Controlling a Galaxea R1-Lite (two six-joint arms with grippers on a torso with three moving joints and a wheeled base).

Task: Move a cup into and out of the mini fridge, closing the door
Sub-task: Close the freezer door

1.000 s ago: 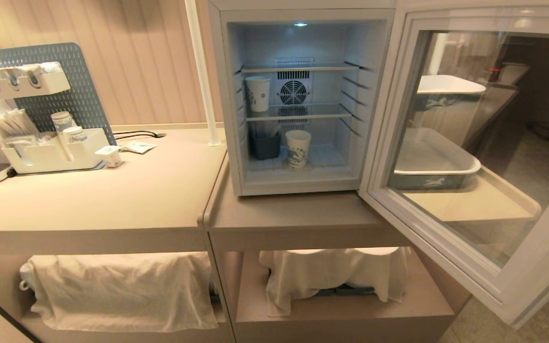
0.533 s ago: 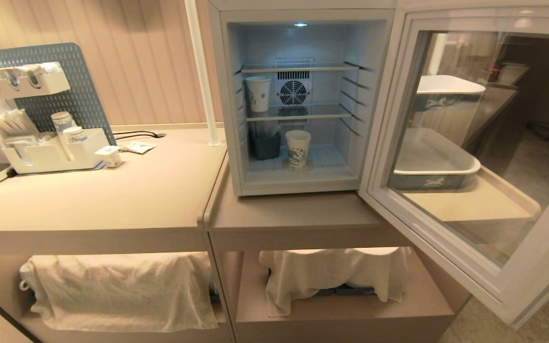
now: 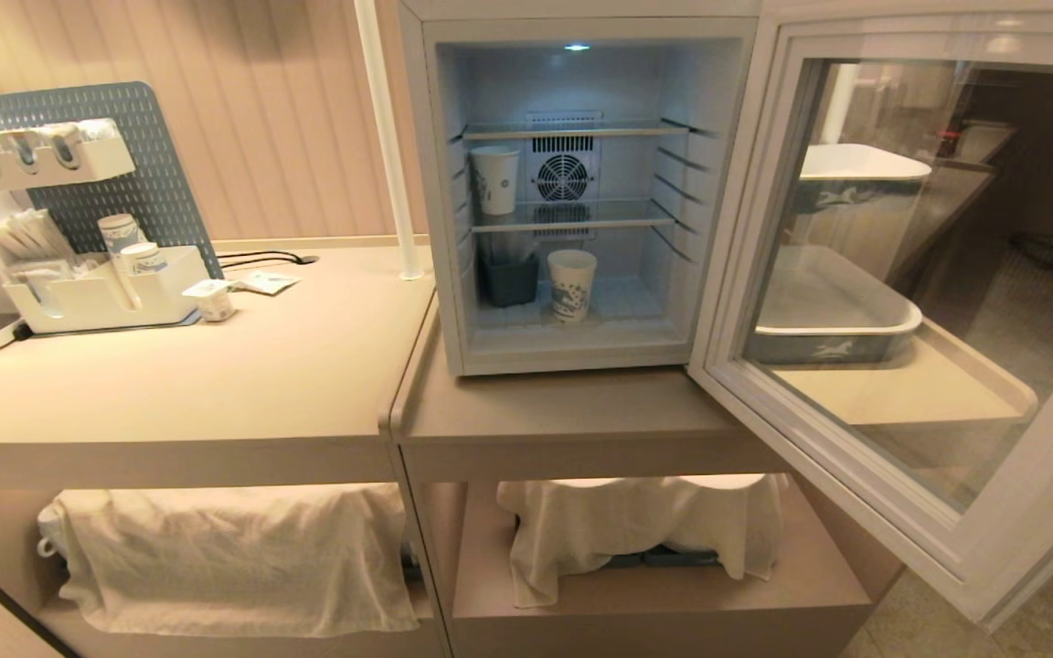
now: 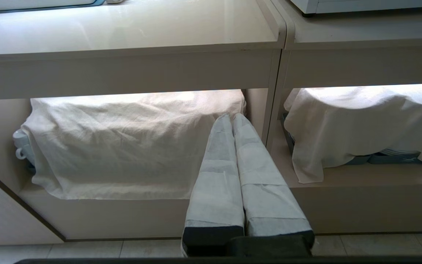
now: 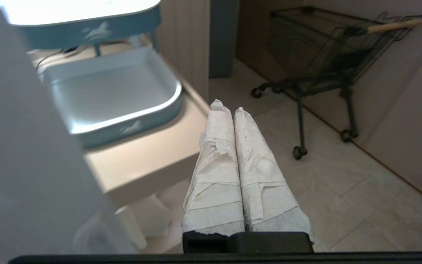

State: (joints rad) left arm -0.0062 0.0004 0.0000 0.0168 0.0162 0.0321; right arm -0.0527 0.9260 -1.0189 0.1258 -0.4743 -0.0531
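Left of the mini fridge (image 3: 581,192) the left gripper (image 4: 232,116) hangs clenched and empty, the blue-patterned white cup (image 3: 571,284) stands upright on the fridge floor, and right of the swung-open door (image 3: 901,302) the right gripper (image 5: 227,106) is clenched, empty

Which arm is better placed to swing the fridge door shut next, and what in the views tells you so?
Probably the right. The right pincer, shut and empty, hangs beside the open door, which hinges on that side. The left pincer sits low before the cloth-covered lower shelf, well away.
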